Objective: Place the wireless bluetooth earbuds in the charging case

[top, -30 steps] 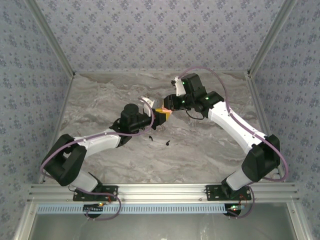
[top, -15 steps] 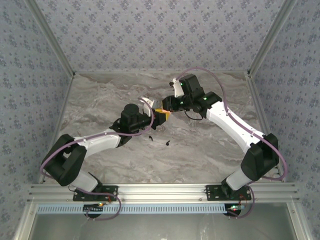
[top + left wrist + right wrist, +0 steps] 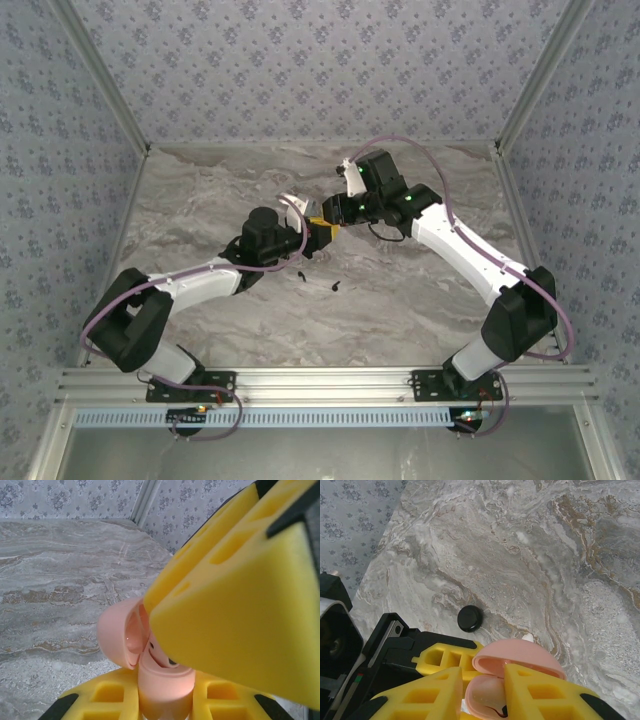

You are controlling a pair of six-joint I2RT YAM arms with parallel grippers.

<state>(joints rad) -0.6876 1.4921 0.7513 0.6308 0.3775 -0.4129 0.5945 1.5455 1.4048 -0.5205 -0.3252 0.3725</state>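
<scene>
**While both grippers meet at the case: lid open, dark pieces on counter**

Charging case (image 3: 165, 680): one, pink, lid swung open. A small dark spot shows inside, too small to identify. Left gripper (image 3: 167, 702) is clamped on the case body, above the counter (image 3: 200, 200). Right gripper (image 3: 482, 695) has a finger on either side of the open case; whether they press it cannot be told.

Count on the counter, seen from above: one dark piece (image 3: 299, 274) and a second dark piece (image 3: 337, 288), apart from each other, near the grippers. Earbud or disc cannot be resolved. Right wrist view: one round black disc (image 3: 470, 618) beyond the lid.

Pink case (image 3: 520, 660), marbled grey table (image 3: 520, 555), black disc (image 3: 470, 618)
</scene>
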